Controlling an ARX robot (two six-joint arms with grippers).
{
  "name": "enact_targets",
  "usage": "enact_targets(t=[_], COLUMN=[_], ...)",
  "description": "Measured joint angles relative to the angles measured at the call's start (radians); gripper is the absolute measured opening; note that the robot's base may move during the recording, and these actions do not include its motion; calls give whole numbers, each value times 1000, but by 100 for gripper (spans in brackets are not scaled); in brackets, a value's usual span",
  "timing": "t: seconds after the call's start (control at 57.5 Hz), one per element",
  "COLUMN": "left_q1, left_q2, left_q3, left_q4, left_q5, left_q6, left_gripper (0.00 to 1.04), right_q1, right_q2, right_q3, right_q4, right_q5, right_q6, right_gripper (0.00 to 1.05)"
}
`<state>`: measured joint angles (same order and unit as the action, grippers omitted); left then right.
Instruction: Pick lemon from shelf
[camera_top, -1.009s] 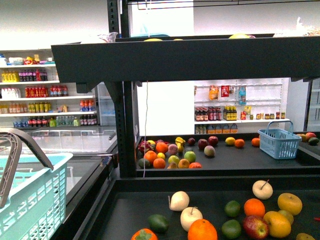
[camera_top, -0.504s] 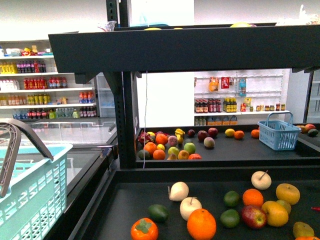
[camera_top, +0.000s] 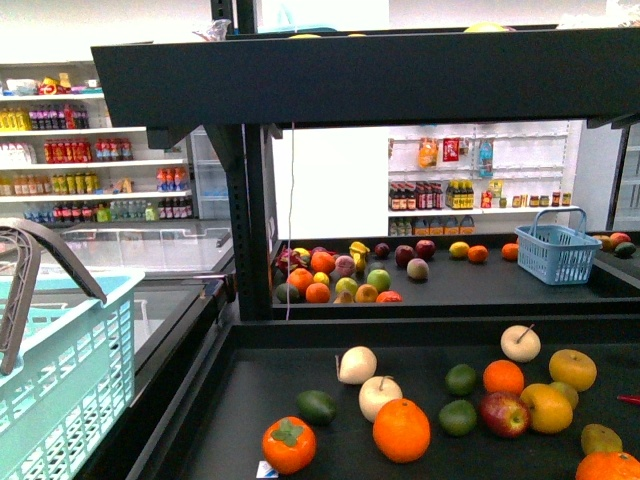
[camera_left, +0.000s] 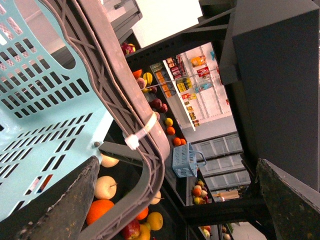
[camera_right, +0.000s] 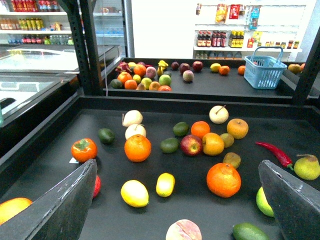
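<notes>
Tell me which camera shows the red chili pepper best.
The right wrist view: the whole red chili pepper lies in the open on the shelf. The front view catches only a red sliver of it at the right edge. The left wrist view does not show it.

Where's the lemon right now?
Right wrist view only: lemon on the dark shelf tray, beside a smaller yellow fruit, nearer the camera than the large orange.

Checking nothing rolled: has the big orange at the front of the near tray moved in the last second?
No. The orange keeps its place right beside the pale fruit on the shelf; the whole view shifted upward together.
</notes>
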<state>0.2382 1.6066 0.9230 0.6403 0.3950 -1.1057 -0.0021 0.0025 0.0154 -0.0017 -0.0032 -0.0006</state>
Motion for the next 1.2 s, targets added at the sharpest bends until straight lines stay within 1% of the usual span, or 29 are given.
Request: enact_targets(t=[0.504, 0.626, 0.661, 0.73, 0.748, 0.8, 0.87, 0.974, 1.061, 1.148, 1.2], left_q1=[-16, -16, -16, -16, -16, -15, -14, -11, -9, -9, -9], left_q2=[195, 240, 245, 250, 251, 254, 259, 264, 264, 264, 264], left_q3=[226, 280, 289, 300, 304, 309, 309, 312, 312, 311, 306], left_q4=[-84, -123, -131, -144, -145, -152, -152, -149, -147, -129, -117], left_q5=[-60, -97, -106, -115, -118, -127, -134, -134, -129, -108, -101], left_q6=[-7, 1, 3, 5, 6, 9, 10, -3, -61, -68, -60], left_gripper=[97, 97, 93, 79, 74, 63, 53, 30, 21, 17, 16], right_q1=[0, 0, 0, 0, 0, 0, 0, 0, 0, 0, 0], right_q2=[0, 0, 0, 0, 0, 0, 0, 0, 0, 0, 0], right_q3=[0, 0, 0, 0, 0, 0, 0, 0, 0, 0, 0], right_q4=[0, 0, 0, 0, 0, 0, 0, 0, 0, 0, 0], right_q5=[0, 0, 0, 0, 0, 0, 0, 0, 0, 0, 0], right_q6=[0, 0, 0, 0, 0, 0, 0, 0, 0, 0, 0], right_gripper=[97, 97, 97, 97, 97, 97, 97, 97, 97, 97, 97])
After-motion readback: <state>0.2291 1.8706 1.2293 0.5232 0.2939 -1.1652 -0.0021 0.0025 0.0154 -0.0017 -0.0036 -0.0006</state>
